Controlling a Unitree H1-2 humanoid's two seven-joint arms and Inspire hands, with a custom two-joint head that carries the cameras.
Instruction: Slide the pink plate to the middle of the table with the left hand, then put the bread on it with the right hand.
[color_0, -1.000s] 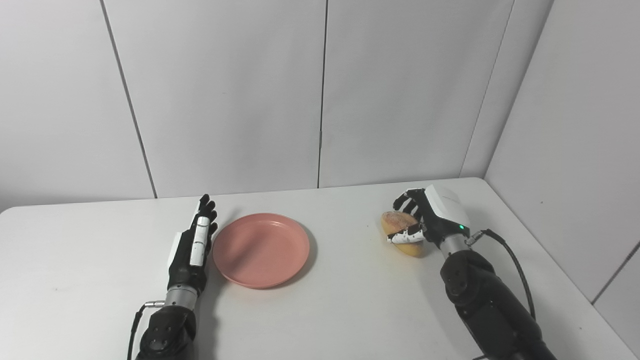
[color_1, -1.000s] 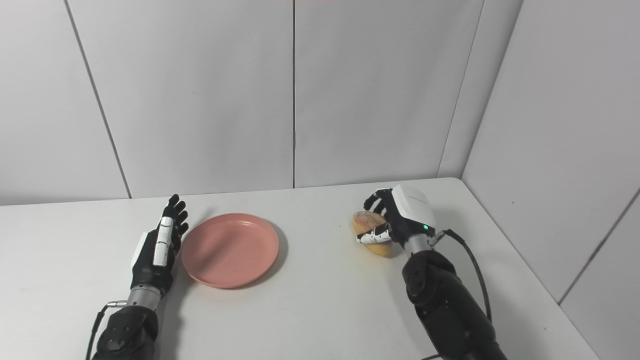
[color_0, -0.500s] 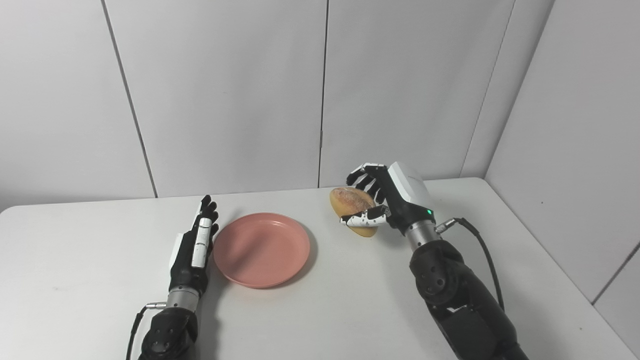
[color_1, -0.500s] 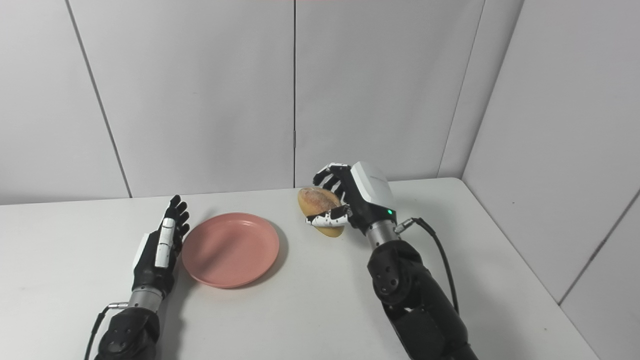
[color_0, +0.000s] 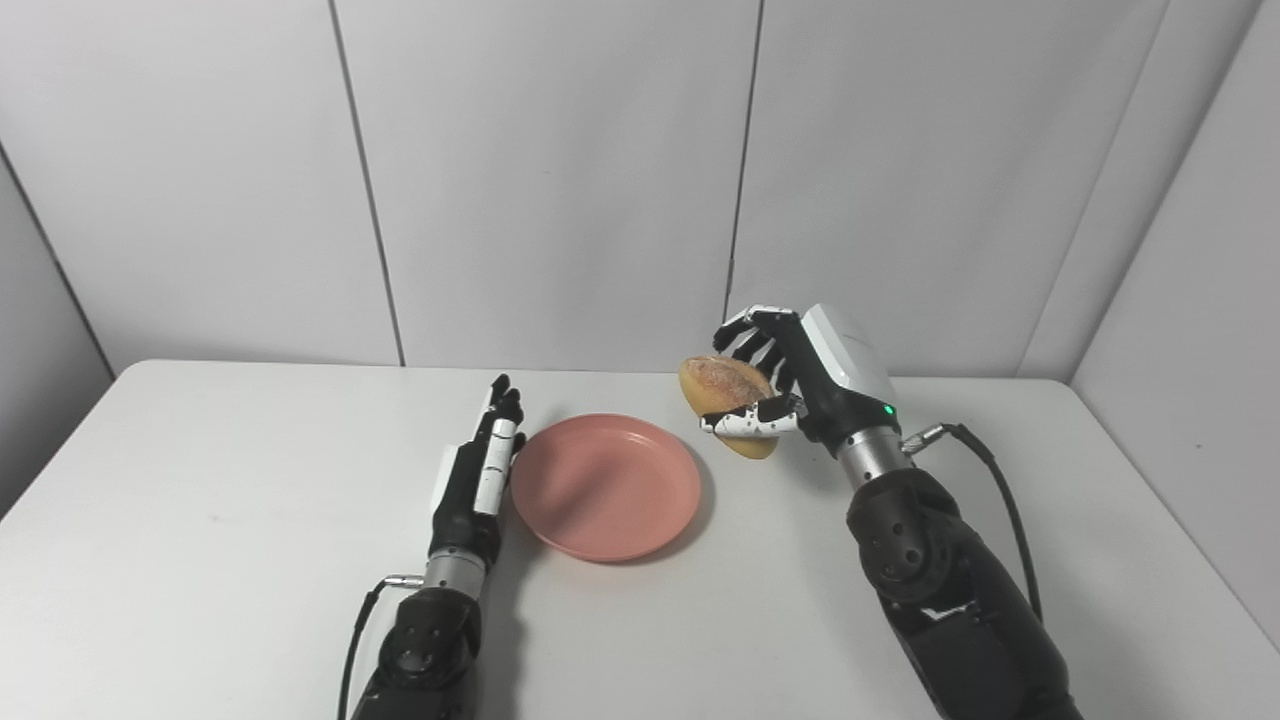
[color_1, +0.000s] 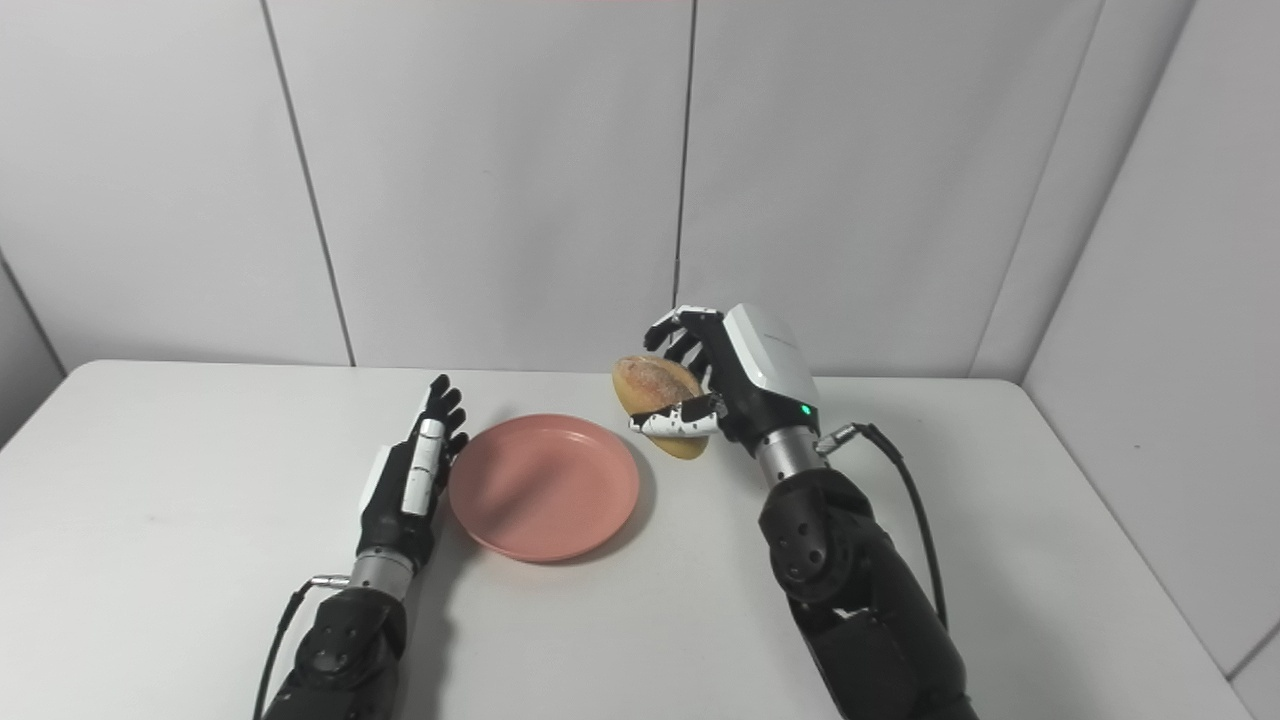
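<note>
Pink and shallow, the plate (color_0: 605, 486) sits flat near the middle of the white table (color_0: 200, 520), with the robot's left hand (color_0: 478, 478) lying on edge just beside its left rim, fingers straight, apart and holding nothing; whether the hand touches the rim cannot be told from these views. To the right, the right hand (color_0: 790, 385) is closed around the bread (color_0: 725, 400), a golden-brown crusted roll with a paler underside, gripped between the thumb below and the curled fingers over the top. The roll hangs clear of the tabletop, just beyond the plate's far right rim and not yet over it. Judged from its look, the bread should be light and somewhat yielding, its crust rough enough to resist slipping but liable to dent or flake under a hard squeeze, so a broad wrap across its middle, as seen here, appears the sound way to hold it. The plate looks like stiff, smooth plastic that would skate easily on the table, best moved by a push on its rim. With the plate apparently placed, what remains is to carry the roll over the plate and release it low.
</note>
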